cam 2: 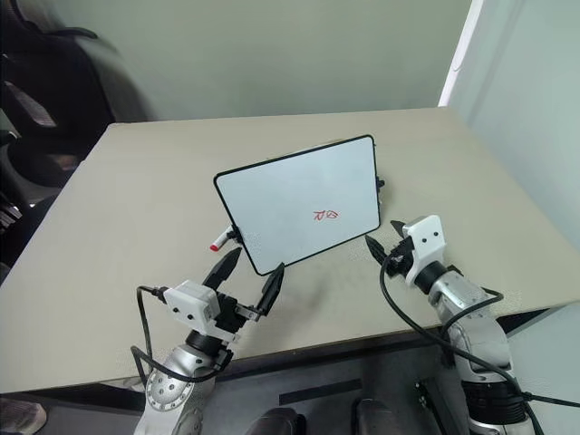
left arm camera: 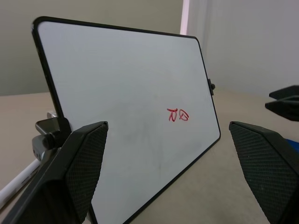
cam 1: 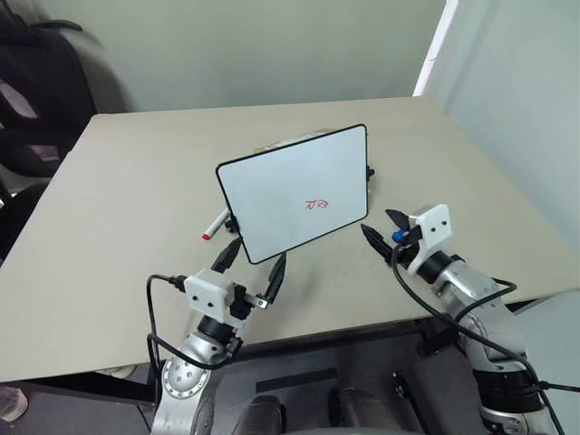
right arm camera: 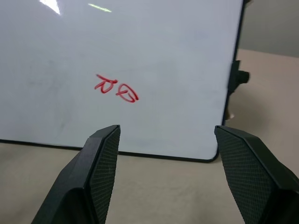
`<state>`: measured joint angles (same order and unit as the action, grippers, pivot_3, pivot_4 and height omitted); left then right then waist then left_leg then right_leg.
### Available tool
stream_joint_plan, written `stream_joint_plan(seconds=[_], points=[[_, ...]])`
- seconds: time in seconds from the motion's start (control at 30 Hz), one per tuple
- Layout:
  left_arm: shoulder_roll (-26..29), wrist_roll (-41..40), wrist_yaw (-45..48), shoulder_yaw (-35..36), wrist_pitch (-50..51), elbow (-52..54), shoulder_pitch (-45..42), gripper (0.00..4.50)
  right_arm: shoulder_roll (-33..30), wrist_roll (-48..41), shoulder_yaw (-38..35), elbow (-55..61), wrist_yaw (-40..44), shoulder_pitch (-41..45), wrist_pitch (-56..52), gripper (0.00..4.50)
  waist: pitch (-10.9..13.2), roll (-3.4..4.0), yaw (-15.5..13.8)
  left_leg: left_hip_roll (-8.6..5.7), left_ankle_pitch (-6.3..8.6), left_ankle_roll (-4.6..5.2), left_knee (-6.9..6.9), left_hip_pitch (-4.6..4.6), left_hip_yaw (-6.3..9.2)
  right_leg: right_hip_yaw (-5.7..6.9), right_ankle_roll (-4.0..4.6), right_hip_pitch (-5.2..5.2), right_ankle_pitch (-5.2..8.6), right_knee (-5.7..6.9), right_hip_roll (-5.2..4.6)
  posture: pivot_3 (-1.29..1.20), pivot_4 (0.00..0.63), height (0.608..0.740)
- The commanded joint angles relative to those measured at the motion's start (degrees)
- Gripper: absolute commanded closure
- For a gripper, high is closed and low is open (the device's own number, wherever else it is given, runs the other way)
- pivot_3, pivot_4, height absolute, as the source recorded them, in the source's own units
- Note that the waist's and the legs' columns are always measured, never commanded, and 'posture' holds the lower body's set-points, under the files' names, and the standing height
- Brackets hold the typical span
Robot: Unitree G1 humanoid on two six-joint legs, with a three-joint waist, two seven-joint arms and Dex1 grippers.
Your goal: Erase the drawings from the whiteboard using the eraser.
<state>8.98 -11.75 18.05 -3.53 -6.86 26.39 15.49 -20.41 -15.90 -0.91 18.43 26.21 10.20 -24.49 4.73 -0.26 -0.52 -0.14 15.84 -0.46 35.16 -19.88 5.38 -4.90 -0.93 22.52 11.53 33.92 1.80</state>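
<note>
Closest in: left gripper (cam 1: 259, 251), jaws spread and empty, tilted slightly upward toward the lower edge of the whiteboard (cam 1: 290, 190). Beyond, tan table (cam 1: 136, 181), bearing that board propped upright near its middle; probably light and stiff, likely to tip under a hard push. Right gripper (cam 1: 378, 221), only partly open and holding nothing, aimed level at the board's lower right corner. White marker (cam 1: 216, 225) lying by the board's left edge. Blue eraser (cam 1: 398, 235) just beside the right gripper's fingers; small, light, presumably firm, best pinched across its narrow sides. Red drawings (cam 1: 317, 204) low on the board's right half, not yet wiped.
</note>
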Motion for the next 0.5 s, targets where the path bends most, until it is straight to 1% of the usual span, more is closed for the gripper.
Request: stream_joint_plan(seconds=[0.03,0.17,0.3,0.4,0.5], points=[[-0.58,1.15,-0.84,-1.38,-0.79,2.95,0.29,0.0,0.28,0.1,0.53,1.45,-0.45,1.51,0.08,1.1,-0.01,0.01,-0.01,0.0,0.0,0.0,0.0,0.0,0.0,0.0,0.0,0.0,0.0,0.0,0.0,0.0,0.15,0.739],[-0.74,1.33,-0.91,-1.69,-1.37,2.24,0.13,0.0,1.23,0.12,0.9,1.0,-0.98,2.15,0.33,1.1,-0.01,0.02,-0.01,0.0,0.0,0.0,0.01,0.0,0.0,0.0,0.0,-0.01,0.0,-0.01,0.0,0.0,0.15,0.739],[-0.66,1.05,-0.56,-2.45,-1.08,2.41,-0.35,0.0,1.62,-0.31,0.3,1.79,-1.26,2.42,-0.51,1.1,-0.02,0.03,-0.03,0.0,0.14,-0.25,-0.01,0.0,0.0,0.0,0.0,0.01,0.0,0.0,0.0,0.0,0.15,0.739],[-0.56,0.61,0.76,-5.19,-0.06,3.31,-0.91,0.0,0.76,-0.38,-0.73,2.83,-1.26,2.27,-1.26,1.1,-0.02,0.03,-0.04,0.0,0.14,-0.25,0.0,0.0,0.0,0.0,0.0,0.0,0.0,0.0,0.0,0.0,0.15,0.739],[-1.05,4.42,0.23,-8.92,0.66,0.67,-1.88,0.0,-1.5,-2.01,-2.6,4.61,-1.22,1.88,-7.1,1.1,-0.01,0.02,-0.15,-0.01,0.18,-0.32,0.03,-0.03,0.0,0.0,0.0,-0.03,0.0,-0.02,-0.02,0.0,0.15,0.739]])
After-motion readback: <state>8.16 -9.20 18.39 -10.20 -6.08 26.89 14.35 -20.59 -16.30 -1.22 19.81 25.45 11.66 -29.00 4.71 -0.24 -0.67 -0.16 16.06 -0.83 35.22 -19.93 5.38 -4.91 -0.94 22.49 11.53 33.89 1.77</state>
